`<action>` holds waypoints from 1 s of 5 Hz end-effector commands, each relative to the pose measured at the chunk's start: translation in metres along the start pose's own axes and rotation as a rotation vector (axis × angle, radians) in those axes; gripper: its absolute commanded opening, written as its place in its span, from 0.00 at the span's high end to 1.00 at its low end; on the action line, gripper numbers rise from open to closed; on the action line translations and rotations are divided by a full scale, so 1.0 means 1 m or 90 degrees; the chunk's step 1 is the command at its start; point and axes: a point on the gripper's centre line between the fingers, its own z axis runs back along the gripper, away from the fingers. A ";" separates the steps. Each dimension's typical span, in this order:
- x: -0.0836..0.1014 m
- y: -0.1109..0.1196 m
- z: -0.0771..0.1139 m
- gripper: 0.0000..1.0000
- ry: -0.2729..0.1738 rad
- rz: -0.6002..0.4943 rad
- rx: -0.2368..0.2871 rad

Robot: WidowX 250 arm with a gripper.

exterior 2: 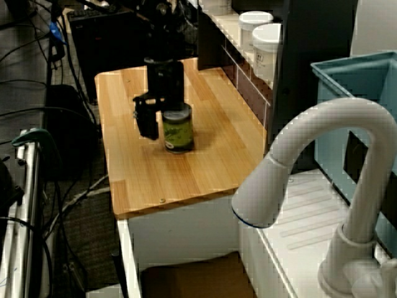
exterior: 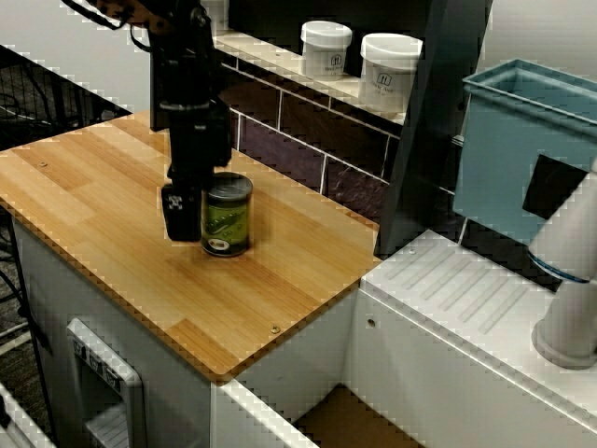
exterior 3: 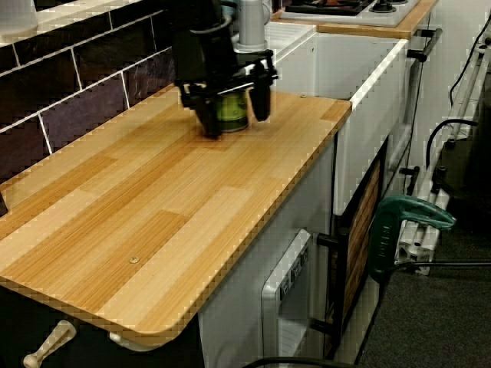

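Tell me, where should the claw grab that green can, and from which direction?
Grip the green can by its curved side wall, about mid-height, coming straight down from above. It stands upright on the wooden counter, round and straight-sided, so two fingers can likely press on opposite sides evenly. The claw hangs over it, open, with one finger on each side.

In the low view along the counter, a wooden countertop [exterior 3: 153, 222] is seen filling the middle. Toward its twelve o'clock end a black gripper [exterior 3: 236, 123] is lowered over a green-labelled can [exterior 3: 232, 113], which stands upright on the wood. The jaws are spread, with one finger at the can's nine o'clock and one at its three o'clock, where a narrow gap is left. Dark wall tiles [exterior 3: 77, 107] are seen at ten o'clock, a white sink unit [exterior 3: 368, 84] at two o'clock and a green clamp [exterior 3: 406, 218] at four o'clock.
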 end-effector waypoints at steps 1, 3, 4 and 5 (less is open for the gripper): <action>0.015 -0.024 0.009 0.00 -0.010 -0.035 0.032; 0.006 -0.015 0.019 0.00 -0.010 -0.009 0.046; -0.008 -0.010 0.037 0.00 -0.012 0.047 0.068; -0.020 -0.013 0.053 0.00 -0.026 0.109 0.071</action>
